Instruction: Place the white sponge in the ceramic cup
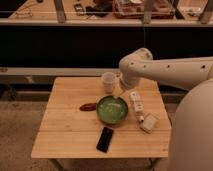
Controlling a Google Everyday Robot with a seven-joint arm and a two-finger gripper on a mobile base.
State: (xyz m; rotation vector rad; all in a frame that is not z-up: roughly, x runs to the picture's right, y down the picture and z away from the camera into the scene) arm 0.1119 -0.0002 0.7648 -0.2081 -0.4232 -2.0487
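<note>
The ceramic cup (108, 82) is a small white cylinder standing upright at the back middle of the wooden table (65, 125). The white sponge (149, 122) is a squarish off-white pad lying on the table at the right, just right of the green bowl (112, 110). My gripper (120, 92) hangs from the white arm just right of the cup and above the bowl's back rim. It is well away from the sponge, and nothing shows in its grasp.
A longer white bar with dark marks (135, 102) lies between the bowl and the sponge. A black phone (105, 139) lies near the front edge. A brown flat object (88, 106) lies left of the bowl. A dark shelf unit stands behind the table.
</note>
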